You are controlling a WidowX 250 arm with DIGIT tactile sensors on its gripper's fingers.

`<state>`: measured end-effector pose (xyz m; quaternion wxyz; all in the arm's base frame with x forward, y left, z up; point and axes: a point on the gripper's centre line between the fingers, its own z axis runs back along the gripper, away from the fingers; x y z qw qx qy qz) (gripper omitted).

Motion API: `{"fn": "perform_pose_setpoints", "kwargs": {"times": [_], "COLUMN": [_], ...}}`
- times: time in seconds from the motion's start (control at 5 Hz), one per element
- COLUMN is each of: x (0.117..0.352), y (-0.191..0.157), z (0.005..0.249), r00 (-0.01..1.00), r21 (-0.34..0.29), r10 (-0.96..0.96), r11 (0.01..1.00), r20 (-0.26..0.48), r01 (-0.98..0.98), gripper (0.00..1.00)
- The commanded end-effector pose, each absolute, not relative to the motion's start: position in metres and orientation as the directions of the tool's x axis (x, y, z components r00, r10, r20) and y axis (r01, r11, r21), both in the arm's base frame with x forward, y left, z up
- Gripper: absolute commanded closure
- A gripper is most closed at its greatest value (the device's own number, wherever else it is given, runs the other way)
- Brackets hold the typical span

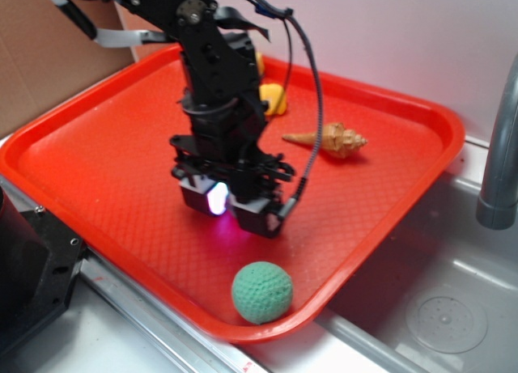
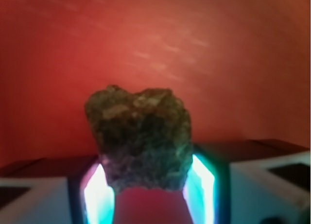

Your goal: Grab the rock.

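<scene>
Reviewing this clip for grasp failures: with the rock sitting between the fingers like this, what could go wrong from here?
1. The rock is jagged and only its lower part sits between the lit pads, so it could twist or slip out on lifting.
2. The gripper is low over the red tray; pushing lower might scrape it.

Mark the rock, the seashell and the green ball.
rock (image 2: 141, 144): wrist view, centre of its rough face, between the glowing pads.
seashell (image 1: 338, 139): exterior view, on its wide spiral body.
green ball (image 1: 262, 291): exterior view, middle of the knitted surface, near the tray's front rim.
</scene>
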<state>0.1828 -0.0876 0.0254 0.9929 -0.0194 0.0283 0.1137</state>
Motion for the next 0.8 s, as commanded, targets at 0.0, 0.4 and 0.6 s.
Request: {"fn": "perform_pose_setpoints", "kwargs": {"times": [0.0, 0.4, 0.6], "x": [0.196, 0.205, 0.204], "y": [-0.034, 0.019, 0.032], "z": [0.091, 0.148, 0.167], "r00": [0.986, 0.965, 0.949], "r21": [-0.018, 0.004, -0.021], "r10": [0.16, 0.261, 0.309], "r11": [0.987, 0.965, 0.951], "r20": [-0.046, 0.02, 0.062], "r01": [-0.161, -0.261, -0.308], "gripper": [1.0, 1.0, 1.0]}}
